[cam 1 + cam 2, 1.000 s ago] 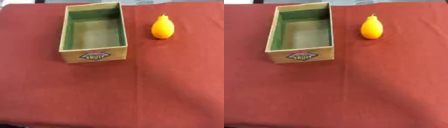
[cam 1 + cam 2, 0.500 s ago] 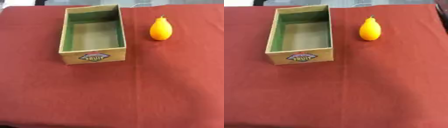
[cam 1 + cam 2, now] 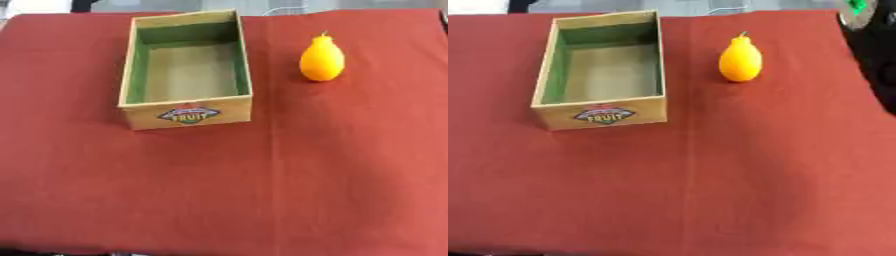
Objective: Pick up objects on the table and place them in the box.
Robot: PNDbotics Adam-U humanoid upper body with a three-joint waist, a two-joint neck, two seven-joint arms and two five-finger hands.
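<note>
An orange pear-shaped fruit [image 3: 322,59] stands upright on the red tablecloth, to the right of the box and apart from it. The box [image 3: 185,114] is an open cardboard crate with green inner walls and a "FRUIT" label on its near end; nothing lies inside it. A black shape with a silver and green bit [image 3: 871,45] shows at the upper right edge of the right eye view, beside the table's corner. It looks like part of my right arm, and the silver and green bit is on its hand. My left hand shows in neither view.
The red cloth [image 3: 262,190] covers the whole table, with its front edge along the bottom of the view. A grey floor strip and a white object [image 3: 35,5] lie beyond the far edge.
The whole picture has shifted a little, so the camera has moved; box and fruit keep their places. The black shape at the right edge is new.
</note>
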